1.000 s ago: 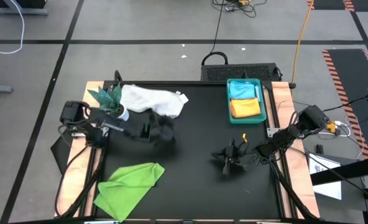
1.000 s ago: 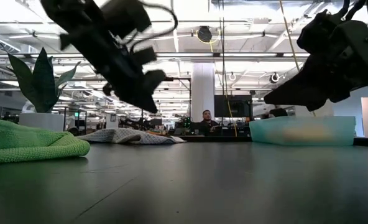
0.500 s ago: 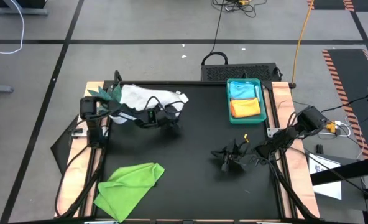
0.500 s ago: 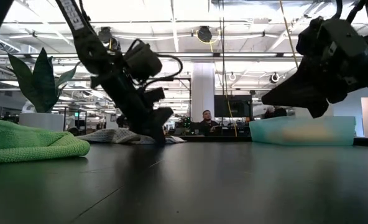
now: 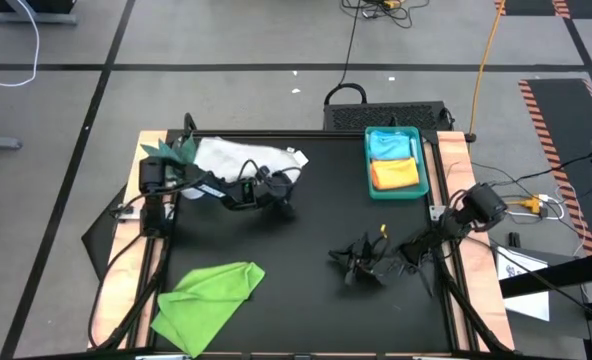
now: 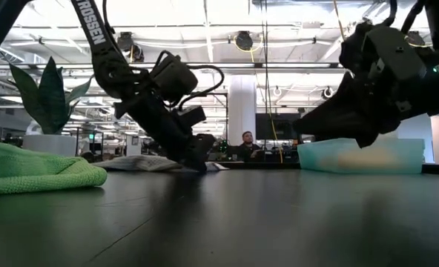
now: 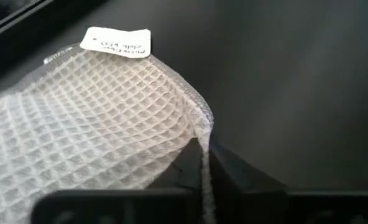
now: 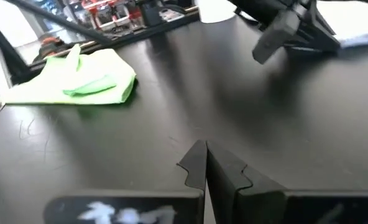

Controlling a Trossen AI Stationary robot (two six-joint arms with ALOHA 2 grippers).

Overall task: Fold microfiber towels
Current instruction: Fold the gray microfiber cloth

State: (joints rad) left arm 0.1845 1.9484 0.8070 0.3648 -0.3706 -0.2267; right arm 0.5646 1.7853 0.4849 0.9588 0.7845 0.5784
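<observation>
The white-grey waffle towel (image 5: 238,158) lies crumpled at the table's far left, and it also shows in the left wrist view (image 7: 78,118). My left gripper (image 5: 276,192) is shut on its near right edge, low at the table. The lime green towel (image 5: 208,295) lies loosely heaped at the near left. A blue towel (image 5: 390,145) and an orange towel (image 5: 396,174) lie in the teal tray. My right gripper (image 5: 351,266) is shut and empty above the bare table at the near right; it also shows in the right wrist view (image 8: 204,163). My left gripper pinches the white-grey towel's edge (image 7: 202,140) between its two fingers, near the corner that bears the white label (image 7: 118,41). The fingers come slanting down from the table's left. The cloth rises in a small ridge at the fingers, and the rest lies on the table.
The teal tray (image 5: 367,165) stands at the far right. A small green plant (image 5: 176,155) in a white pot stands at the far left corner, beside the white-grey towel. The black table's middle (image 5: 326,210) is bare. A person (image 6: 246,141) sits in the room behind the table.
My left gripper has gone toward the table's far edge and down onto the white-grey towel's near right edge. My right gripper has gone a little toward the table's left and near edges, staying shut.
</observation>
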